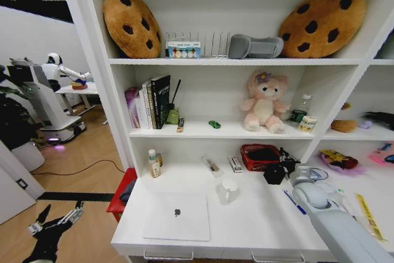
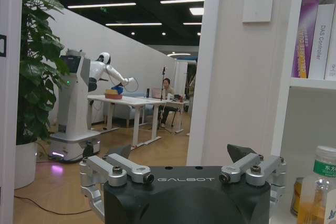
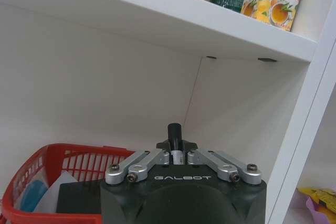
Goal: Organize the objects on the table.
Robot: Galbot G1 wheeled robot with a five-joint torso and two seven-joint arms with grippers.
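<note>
My right gripper point(image 1: 275, 172) hovers over the back of the white table point(image 1: 258, 226), just right of a red basket point(image 1: 261, 157). In the right wrist view the right gripper point(image 3: 175, 148) is shut on a black pen point(image 3: 174, 131) that sticks up between its fingers, with the red basket point(image 3: 63, 167) close below. A closed silver laptop point(image 1: 176, 215) lies at the front left, and a white mug point(image 1: 229, 190) stands near its back right corner. A blue pen point(image 1: 294, 202) and a yellow strip point(image 1: 368, 215) lie to the right. My left gripper point(image 1: 52, 223) point(image 2: 181, 153) hangs open beside the table, low on the left.
A small bottle point(image 1: 154, 163) stands at the table's back left, and two small packets point(image 1: 210, 165) point(image 1: 235, 164) lie behind the mug. On the shelf above sit books point(image 1: 149, 101), a green toy point(image 1: 214, 124) and a pink plush point(image 1: 264, 101). A red bin point(image 1: 122, 194) stands beside the table's left end.
</note>
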